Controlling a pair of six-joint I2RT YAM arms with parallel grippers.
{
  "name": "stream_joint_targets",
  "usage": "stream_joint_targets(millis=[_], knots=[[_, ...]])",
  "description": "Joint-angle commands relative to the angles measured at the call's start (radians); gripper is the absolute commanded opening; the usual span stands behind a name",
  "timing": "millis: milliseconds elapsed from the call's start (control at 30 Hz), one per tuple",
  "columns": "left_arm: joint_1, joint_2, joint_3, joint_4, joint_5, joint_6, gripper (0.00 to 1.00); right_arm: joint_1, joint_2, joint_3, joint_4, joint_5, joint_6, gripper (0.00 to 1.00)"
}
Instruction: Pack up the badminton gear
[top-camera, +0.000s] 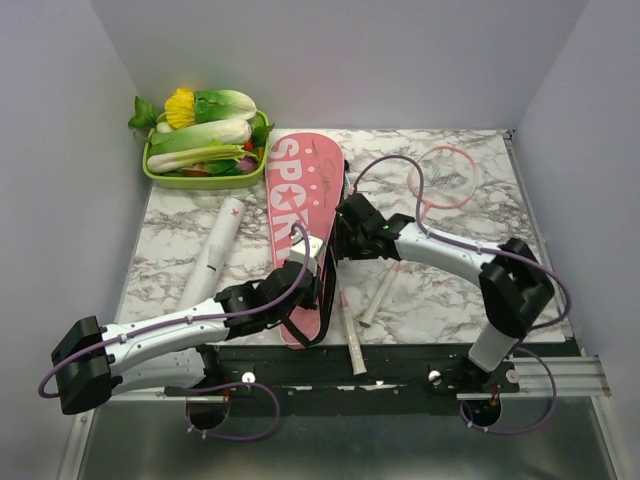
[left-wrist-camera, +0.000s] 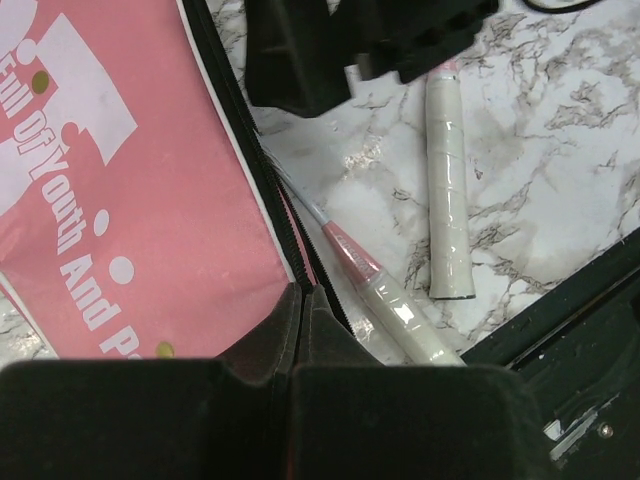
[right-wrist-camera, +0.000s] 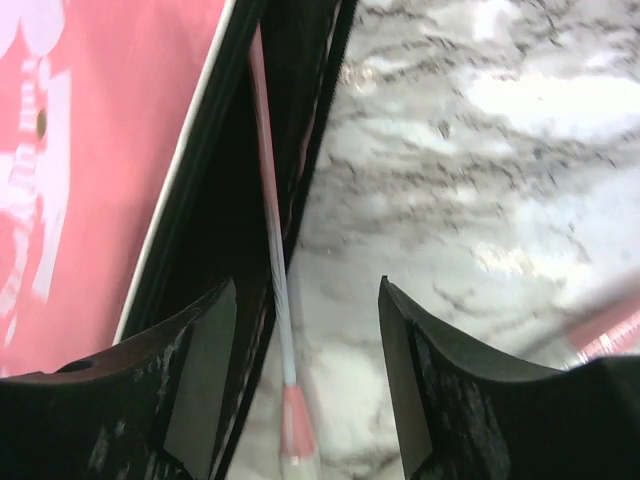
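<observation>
The pink cover (top-camera: 300, 215) with white lettering lies in the middle of the table, its zipper side open. My left gripper (left-wrist-camera: 301, 296) is shut, pinching the cover's (left-wrist-camera: 130, 200) black zipper edge. One racket's shaft (right-wrist-camera: 275, 250) runs into the opening, and its white handle (left-wrist-camera: 405, 318) sticks out toward the near edge. My right gripper (right-wrist-camera: 305, 300) stands open around that shaft, touching nothing. The second racket (top-camera: 443, 178) lies on the marble to the right, its handle (left-wrist-camera: 447, 190) beside the first. A white tube (top-camera: 215, 250) lies left of the cover.
A green tray (top-camera: 152, 172) of leafy vegetables stands at the back left. Grey walls close in the table on three sides. The black near edge of the table (left-wrist-camera: 560, 300) runs just past the racket handles.
</observation>
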Motion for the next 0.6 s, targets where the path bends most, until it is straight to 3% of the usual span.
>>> stream_joint_targets(millis=[0, 267, 467, 567], knots=[[-0.006, 0.024, 0.014, 0.048, -0.003, 0.001, 0.0, 0.004, -0.204, -0.122, -0.03, 0.001, -0.029, 0.67], [-0.006, 0.047, -0.001, 0.067, -0.001, -0.002, 0.0, 0.085, -0.459, -0.311, -0.15, -0.194, -0.092, 0.67], [-0.006, 0.036, -0.024, 0.082, -0.017, -0.008, 0.0, 0.21, -0.579, -0.452, -0.135, -0.304, -0.008, 0.67], [-0.006, 0.039, -0.029, 0.082, -0.017, -0.011, 0.0, 0.277, -0.591, -0.5, -0.131, -0.274, 0.057, 0.67]])
